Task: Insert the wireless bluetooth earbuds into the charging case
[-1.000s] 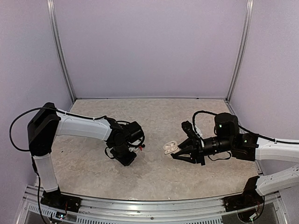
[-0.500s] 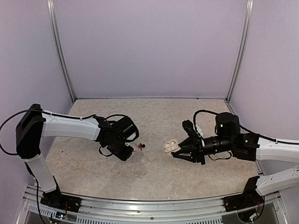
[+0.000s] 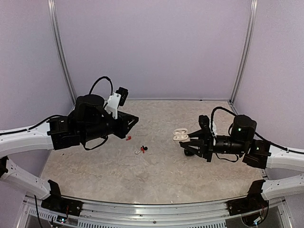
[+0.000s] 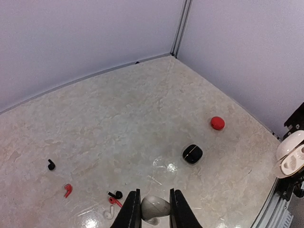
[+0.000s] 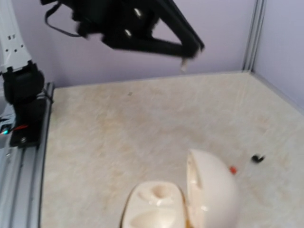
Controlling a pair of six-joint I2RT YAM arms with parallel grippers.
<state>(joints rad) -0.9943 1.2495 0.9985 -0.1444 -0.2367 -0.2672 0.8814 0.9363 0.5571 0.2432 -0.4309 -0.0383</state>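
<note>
Earbuds: white one tight in left hand, five on table; white case tight in right hand.

White earbud, cream case, beige-marbled table

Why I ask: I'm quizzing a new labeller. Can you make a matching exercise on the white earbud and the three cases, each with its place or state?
1 white earbud
2 white case
3 black case
4 red case

A open, held by the right claw
B shut, on the table, closest to a wall
C pinched in the left claw
D shut, on the table, beside a glare spot

Pairs: 1-C, 2-A, 3-D, 4-B
</note>
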